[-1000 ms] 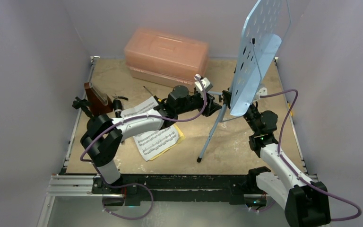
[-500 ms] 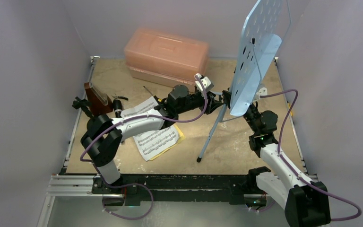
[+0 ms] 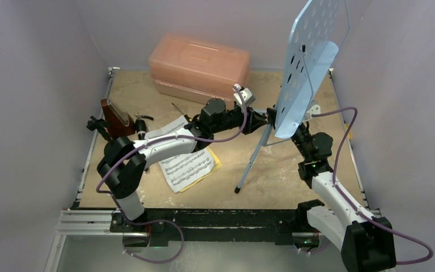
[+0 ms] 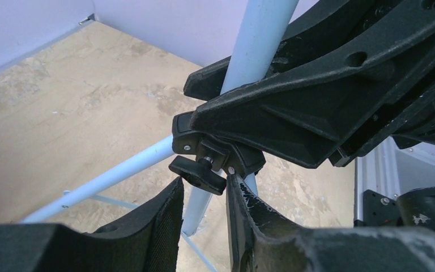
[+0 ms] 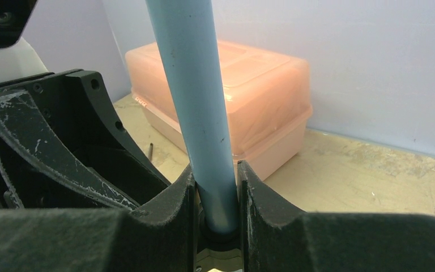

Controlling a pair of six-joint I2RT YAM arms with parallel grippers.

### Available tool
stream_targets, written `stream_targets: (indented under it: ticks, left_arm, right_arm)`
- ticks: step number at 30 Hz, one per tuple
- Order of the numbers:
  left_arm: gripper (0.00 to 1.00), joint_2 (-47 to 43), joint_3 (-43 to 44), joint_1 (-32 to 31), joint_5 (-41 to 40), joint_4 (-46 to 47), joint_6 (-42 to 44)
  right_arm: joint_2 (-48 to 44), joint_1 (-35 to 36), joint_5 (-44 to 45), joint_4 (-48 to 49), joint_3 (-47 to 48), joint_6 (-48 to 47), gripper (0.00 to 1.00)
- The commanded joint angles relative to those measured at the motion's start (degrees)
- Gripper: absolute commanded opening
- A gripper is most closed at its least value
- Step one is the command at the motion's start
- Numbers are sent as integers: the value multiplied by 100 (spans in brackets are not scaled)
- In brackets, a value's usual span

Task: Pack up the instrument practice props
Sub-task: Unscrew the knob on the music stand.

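Sheet-music pages (image 3: 188, 169) lay nearest on the tabletop (image 3: 283, 170), then the right gripper (image 5: 216, 198) was clamped tight on the music stand (image 3: 308, 62) pole while the left gripper (image 4: 204, 190) sat slightly apart right at its black knob (image 4: 197, 173), pink case (image 3: 199, 65) way back.

music stand (image 3: 311, 62): light blue, panel patterned with round holes
clamp knob (image 4: 197, 173): black
sheet-music pages (image 3: 188, 167): white with black notation lines, a yellow sheet beneath
metronome (image 3: 115, 118): brown wood
case (image 3: 199, 65): translucent pink
bench (image 3: 141, 93): sandy tan, mottled with paler patches
left gripper (image 4: 204, 190): black, whitish scuffs on the edges
right gripper (image 5: 215, 181): black, whitish scuffs
arms (image 3: 164, 148): white shells, black joints
cables (image 3: 345, 122): purple
walls (image 3: 34, 85): pale lilac-grey
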Motion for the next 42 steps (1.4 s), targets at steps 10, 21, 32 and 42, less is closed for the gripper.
stream_targets:
  ticks: [10, 21, 32, 42]
  left_arm:
    - [16, 326, 730, 390, 907, 734, -1499]
    - [34, -16, 347, 552, 320, 935, -2333]
    - [48, -229, 66, 533, 151, 1008, -2086]
    - [65, -628, -733, 428, 662, 1296, 1746]
  right_arm:
    - [104, 44, -54, -1, 23, 936, 5]
    - [27, 41, -45, -37, 23, 930, 5]
    - [-21, 37, -54, -44, 14, 931, 5]
    - [-18, 41, -83, 2, 5, 946, 5]
